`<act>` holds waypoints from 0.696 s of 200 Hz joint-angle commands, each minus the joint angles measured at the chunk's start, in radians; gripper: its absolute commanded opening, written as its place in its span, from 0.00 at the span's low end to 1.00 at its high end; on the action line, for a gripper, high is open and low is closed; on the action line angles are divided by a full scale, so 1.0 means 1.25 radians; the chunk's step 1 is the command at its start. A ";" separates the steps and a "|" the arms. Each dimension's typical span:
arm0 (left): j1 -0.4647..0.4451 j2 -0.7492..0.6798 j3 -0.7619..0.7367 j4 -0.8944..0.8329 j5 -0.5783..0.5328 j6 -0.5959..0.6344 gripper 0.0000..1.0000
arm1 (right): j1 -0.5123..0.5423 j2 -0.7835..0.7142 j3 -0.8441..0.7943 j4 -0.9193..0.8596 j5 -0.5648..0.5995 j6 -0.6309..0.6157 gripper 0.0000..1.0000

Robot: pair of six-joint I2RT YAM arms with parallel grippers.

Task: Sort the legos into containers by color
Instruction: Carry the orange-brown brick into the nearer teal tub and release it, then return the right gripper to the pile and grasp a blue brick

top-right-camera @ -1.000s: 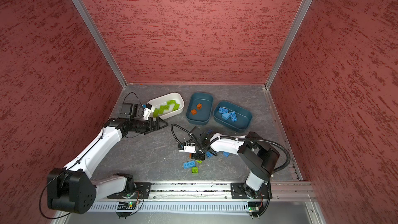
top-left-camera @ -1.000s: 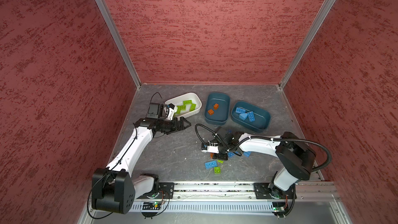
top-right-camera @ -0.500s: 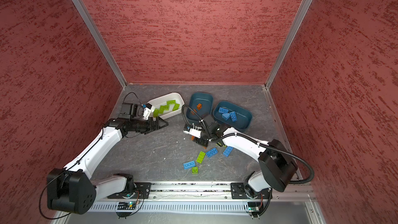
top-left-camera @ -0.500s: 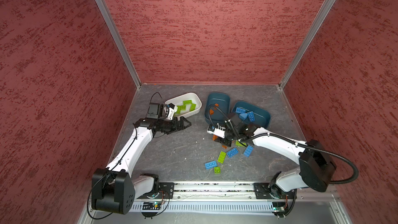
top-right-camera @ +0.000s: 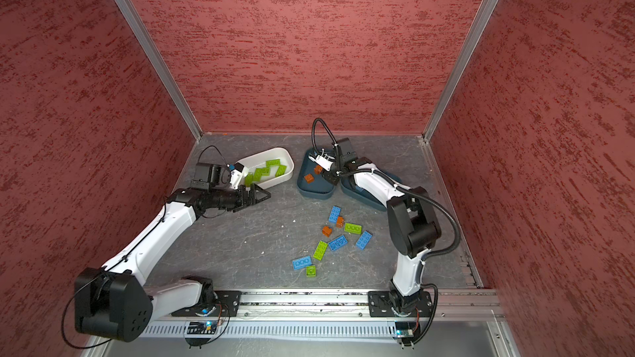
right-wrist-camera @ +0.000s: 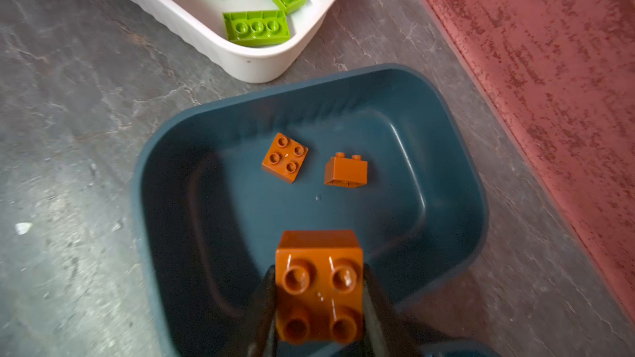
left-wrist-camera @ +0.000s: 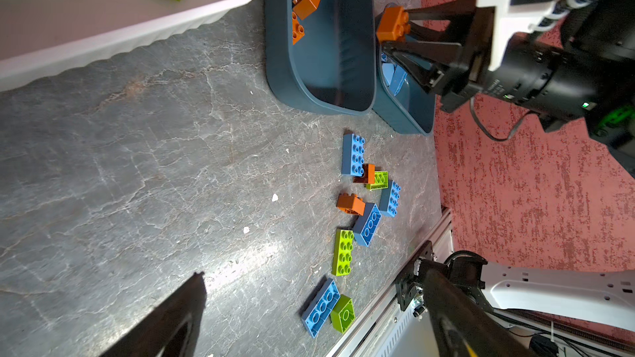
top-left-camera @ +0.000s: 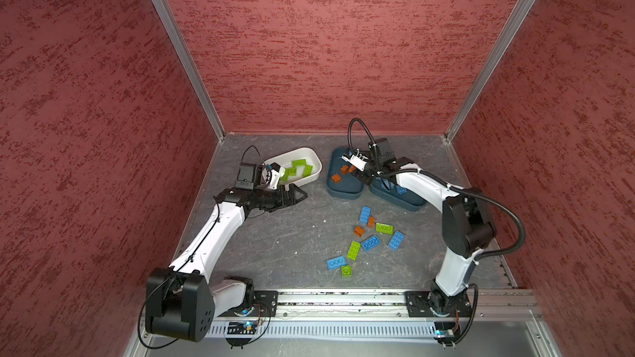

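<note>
My right gripper (right-wrist-camera: 319, 273) is shut on a square orange-brown brick (right-wrist-camera: 319, 286), held over the right side of a dark teal container (right-wrist-camera: 154, 173). Two orange bricks (right-wrist-camera: 285, 157) lie in that container (top-left-camera: 343, 194). The left wrist view shows the held brick (left-wrist-camera: 393, 24) at the tub's rim. The white container (top-left-camera: 318, 166) holds several lime green bricks (top-left-camera: 298, 163). My left gripper (top-left-camera: 298, 195) hovers open and empty just in front of the white container. Loose legos (top-left-camera: 370, 243), blue, green and orange, lie scattered on the table's front right.
A second dark teal container (top-left-camera: 409, 206) with blue bricks sits right of the first, partly under my right arm. The grey table is walled by red panels. A metal rail (top-left-camera: 343, 298) runs along the front edge, close to the nearest loose bricks (top-left-camera: 346, 270).
My right arm lifted an orange brick from the loose pile and carried it back over the teal container with the orange bricks. The left arm has not moved.
</note>
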 commanded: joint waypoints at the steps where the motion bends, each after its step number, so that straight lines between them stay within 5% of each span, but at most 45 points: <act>1: -0.004 -0.002 0.020 0.015 0.003 -0.006 0.99 | -0.008 0.061 0.063 -0.005 -0.012 -0.039 0.28; 25: -0.005 -0.002 0.019 0.008 -0.001 -0.003 0.99 | -0.011 0.110 0.097 -0.025 -0.019 -0.061 0.34; 55: -0.005 -0.001 0.016 0.005 -0.005 -0.002 0.99 | -0.010 0.092 0.099 -0.050 -0.068 -0.067 0.58; 139: 0.006 0.016 0.018 -0.010 -0.008 0.019 0.99 | 0.161 -0.240 -0.224 -0.071 -0.153 -0.035 0.68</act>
